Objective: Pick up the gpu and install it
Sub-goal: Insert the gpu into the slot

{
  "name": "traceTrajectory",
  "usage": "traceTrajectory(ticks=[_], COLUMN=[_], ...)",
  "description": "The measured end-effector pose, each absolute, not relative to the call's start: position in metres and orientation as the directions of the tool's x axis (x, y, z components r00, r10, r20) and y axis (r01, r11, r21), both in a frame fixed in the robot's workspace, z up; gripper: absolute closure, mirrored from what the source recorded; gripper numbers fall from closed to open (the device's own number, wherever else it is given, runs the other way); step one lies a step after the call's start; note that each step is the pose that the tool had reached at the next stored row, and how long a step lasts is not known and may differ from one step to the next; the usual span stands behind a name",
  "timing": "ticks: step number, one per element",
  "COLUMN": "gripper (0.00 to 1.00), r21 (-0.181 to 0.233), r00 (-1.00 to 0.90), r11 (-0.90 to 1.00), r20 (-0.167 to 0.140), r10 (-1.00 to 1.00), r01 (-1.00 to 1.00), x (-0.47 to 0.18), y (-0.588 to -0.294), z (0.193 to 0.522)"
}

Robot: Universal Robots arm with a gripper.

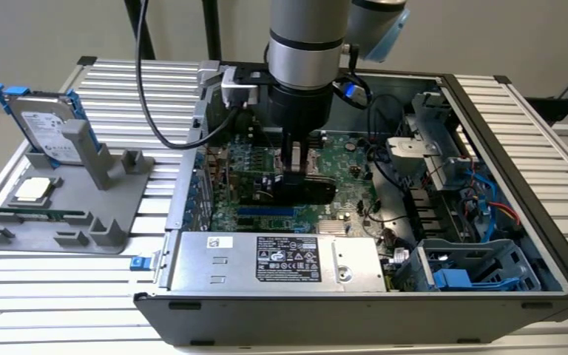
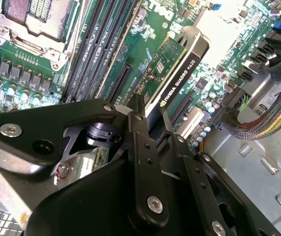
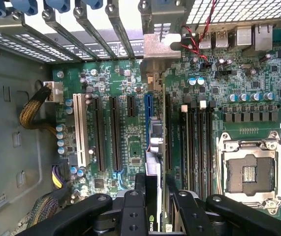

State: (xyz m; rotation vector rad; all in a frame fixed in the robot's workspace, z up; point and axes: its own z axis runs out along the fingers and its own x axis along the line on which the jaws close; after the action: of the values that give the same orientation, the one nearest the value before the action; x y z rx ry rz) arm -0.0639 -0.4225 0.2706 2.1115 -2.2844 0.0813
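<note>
Install step under way: end effector [image 2: 147,128] clamped on the gpu [image 2: 177,69], held edge-down inside the open computer case [image 1: 521,148], just above the motherboard [image 3: 125,147] beside the blue expansion slot [image 3: 148,105]; next calls for lining edge with slot, bracket toward rear openings

arm vertical, tool [image 2: 150,123] clamped shut.

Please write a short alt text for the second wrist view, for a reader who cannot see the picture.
The black gripper is shut on the gpu, holding the card on edge over the green motherboard inside the computer case. An open processor socket and long black slots lie beyond it.
</note>
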Motion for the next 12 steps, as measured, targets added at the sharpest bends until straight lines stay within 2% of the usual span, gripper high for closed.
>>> traceTrajectory(ticks=[12], gripper=[1.00], r21=[-0.018], r00=[-0.079], r11=[0.078], r20=[0.058], r10=[-0.995], r01=[-0.997], x=[-0.0733], y=[-0.4307], z=[0.2706])
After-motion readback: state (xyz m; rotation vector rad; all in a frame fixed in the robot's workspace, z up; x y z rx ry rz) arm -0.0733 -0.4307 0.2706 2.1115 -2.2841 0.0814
